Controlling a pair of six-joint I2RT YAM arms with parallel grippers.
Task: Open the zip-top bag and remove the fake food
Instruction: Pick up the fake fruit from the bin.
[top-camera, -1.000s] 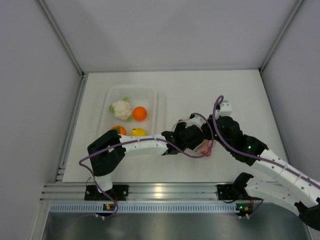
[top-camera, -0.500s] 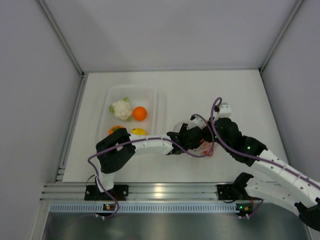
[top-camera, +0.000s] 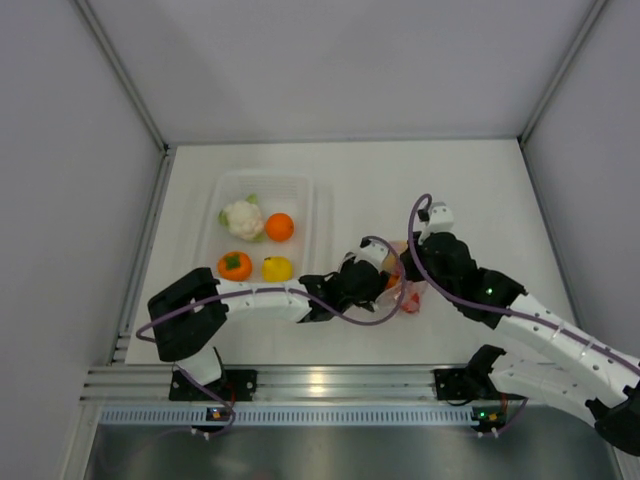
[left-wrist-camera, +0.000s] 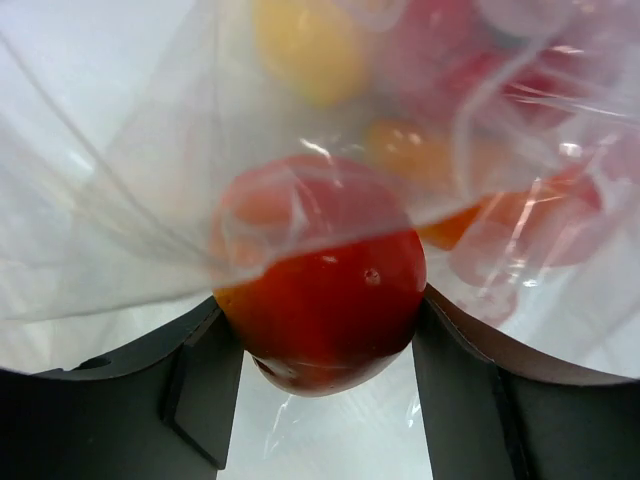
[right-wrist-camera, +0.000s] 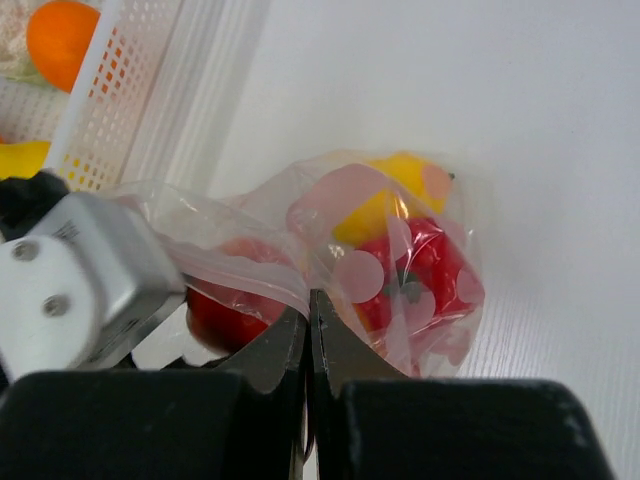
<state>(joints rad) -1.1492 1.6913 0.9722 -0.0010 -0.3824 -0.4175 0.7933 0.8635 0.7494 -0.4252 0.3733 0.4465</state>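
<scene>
Right of the tray (top-camera: 318, 215), the bag (right-wrist-camera: 400, 250) lies on the tabletop (top-camera: 480, 190), its lip pinched in the right tool (right-wrist-camera: 310, 325); the left tool (left-wrist-camera: 320, 350) clamps a tomato (left-wrist-camera: 330, 290). Film draped over it could drag the bag loose

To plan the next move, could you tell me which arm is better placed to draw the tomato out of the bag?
Left: the left gripper clasps the red tomato, while the right gripper is pinched on the zip-top bag's edge, anchoring it.

White table (top-camera: 480, 190) bears tray (top-camera: 300, 195) and zip-top bag (right-wrist-camera: 440, 260).
</scene>
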